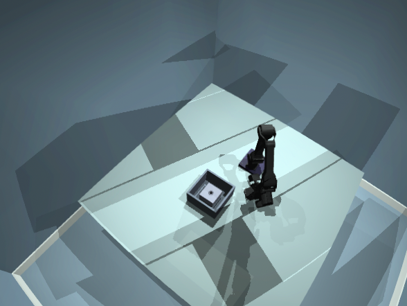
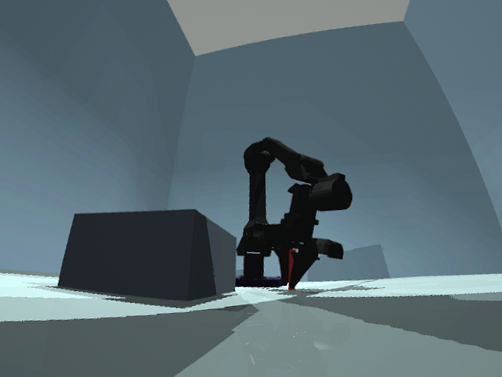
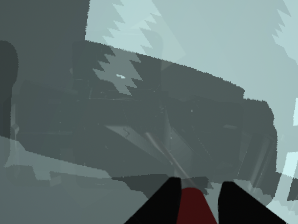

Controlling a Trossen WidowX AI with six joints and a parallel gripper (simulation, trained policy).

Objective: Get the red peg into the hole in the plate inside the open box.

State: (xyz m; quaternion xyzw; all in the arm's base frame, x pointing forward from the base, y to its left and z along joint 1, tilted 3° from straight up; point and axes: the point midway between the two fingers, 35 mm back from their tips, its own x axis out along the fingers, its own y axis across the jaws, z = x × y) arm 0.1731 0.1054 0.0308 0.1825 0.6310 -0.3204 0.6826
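The red peg (image 2: 290,265) (image 3: 192,207) stands slightly tilted between the fingers of my gripper (image 2: 290,284) (image 3: 199,189). The fingers are closed to a narrow gap with the peg in it, and the gripper is shut on the peg. The peg's lower end is at or just above the table top. In the top view the arm hides the peg. The dark open box (image 1: 199,205) (image 2: 130,259) stands beside the gripper. In the top view the pale plate (image 1: 216,198) lies at its bottom, with a small, dark, empty hole (image 1: 210,192) in it.
The arm's purple base plate (image 1: 246,165) (image 2: 259,281) is behind the box and gripper. The box walls rise well above the plate inside. Shadows and reflections of the arm fall over the pale table top (image 1: 138,214).
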